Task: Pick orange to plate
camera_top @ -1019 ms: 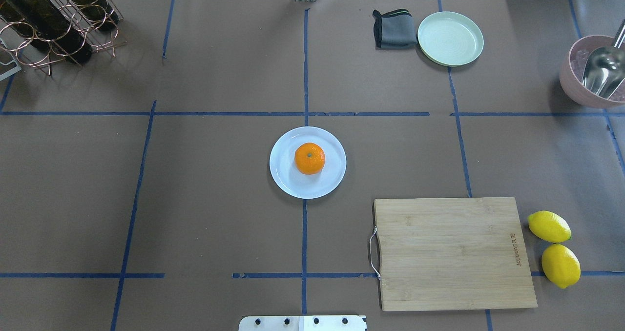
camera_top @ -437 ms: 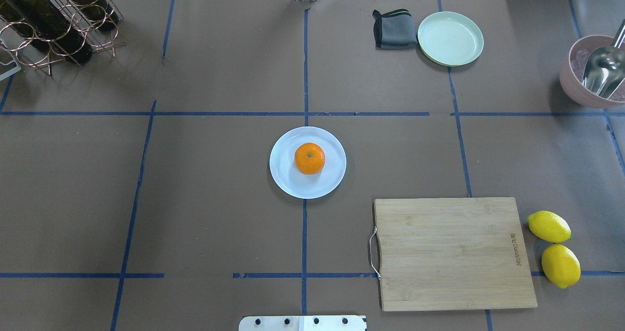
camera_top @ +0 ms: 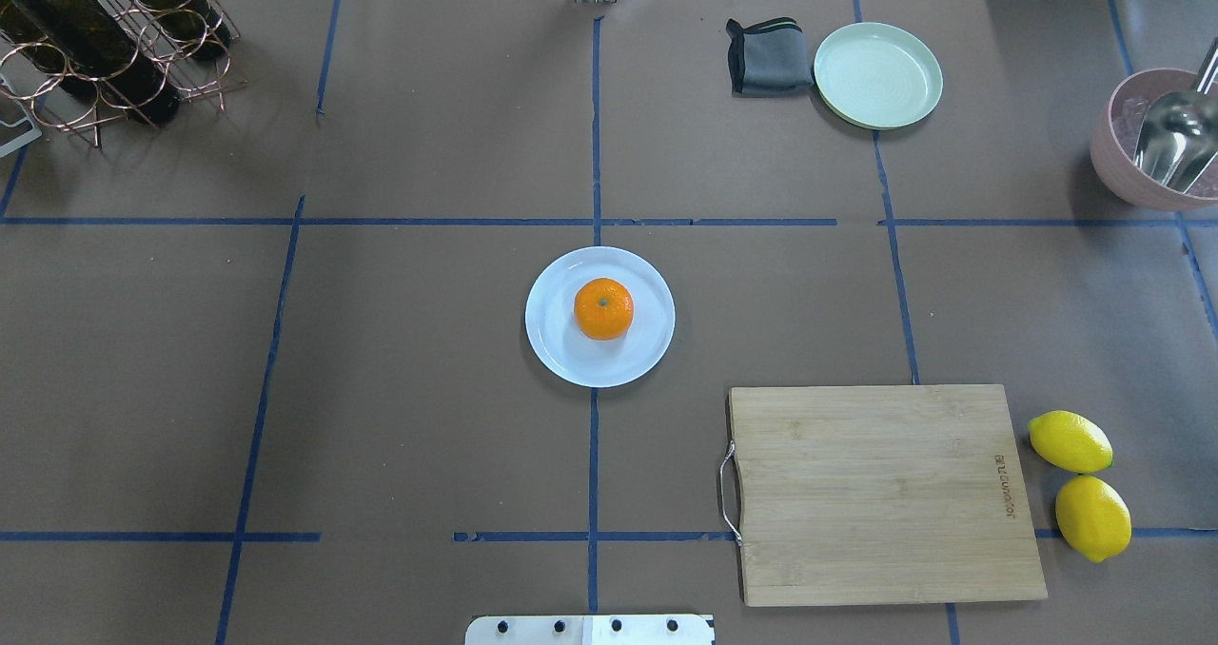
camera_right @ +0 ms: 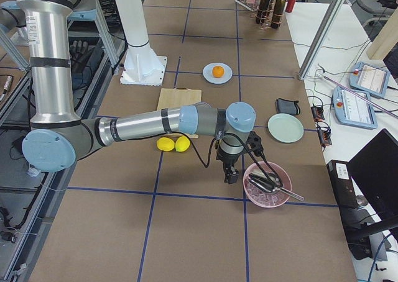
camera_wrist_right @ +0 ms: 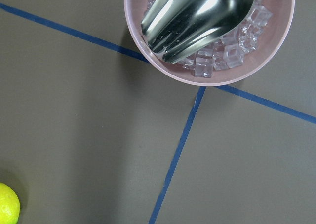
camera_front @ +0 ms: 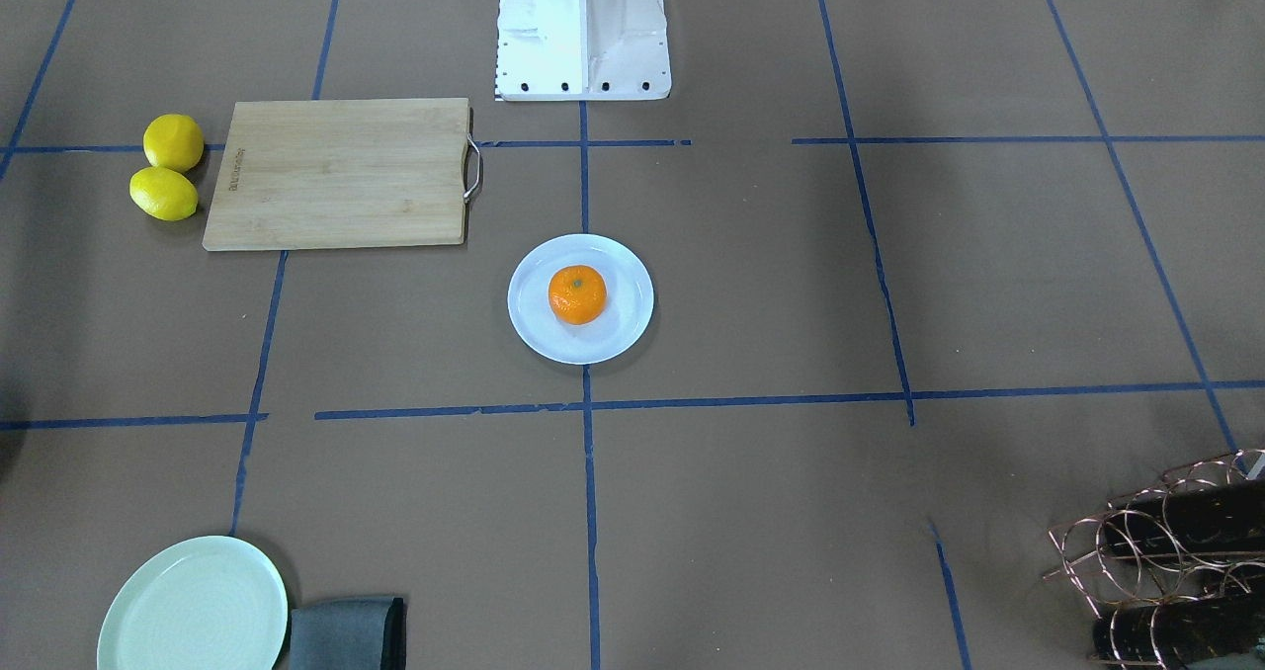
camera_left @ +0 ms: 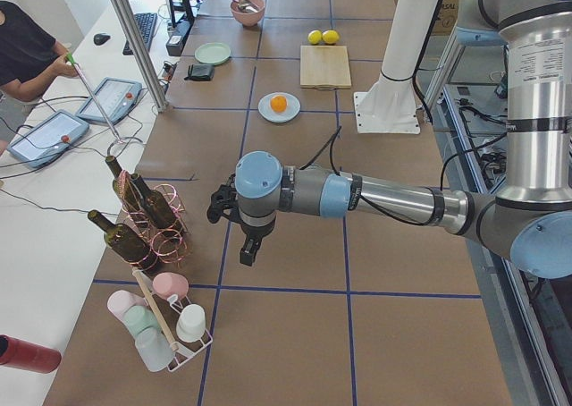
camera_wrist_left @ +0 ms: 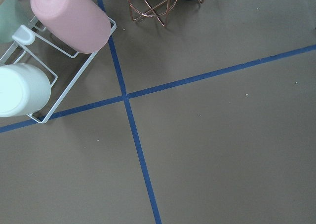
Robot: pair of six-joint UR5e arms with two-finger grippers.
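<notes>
The orange [camera_top: 603,309] rests on the pale bluish-white plate [camera_top: 557,355] at the table's middle, also seen as the orange [camera_front: 577,293] on the plate [camera_front: 539,334] in the front-facing view. Both arms are far from it. The left gripper [camera_left: 248,247] hangs over the table's left end near the bottle rack, and the right gripper [camera_right: 231,175] hangs at the right end beside the pink bowl. Each shows only in a side view, so I cannot tell whether it is open or shut. Neither wrist view shows any fingers.
A bamboo cutting board [camera_top: 885,493] lies front right with two lemons [camera_top: 1080,483] beside it. A mint-green plate [camera_top: 877,74] and grey cloth [camera_top: 767,55] sit at the back. A pink bowl [camera_top: 1118,165] holds ice and a metal scoop. A copper bottle rack [camera_top: 105,46] stands back left, a cup rack [camera_wrist_left: 54,91] further left.
</notes>
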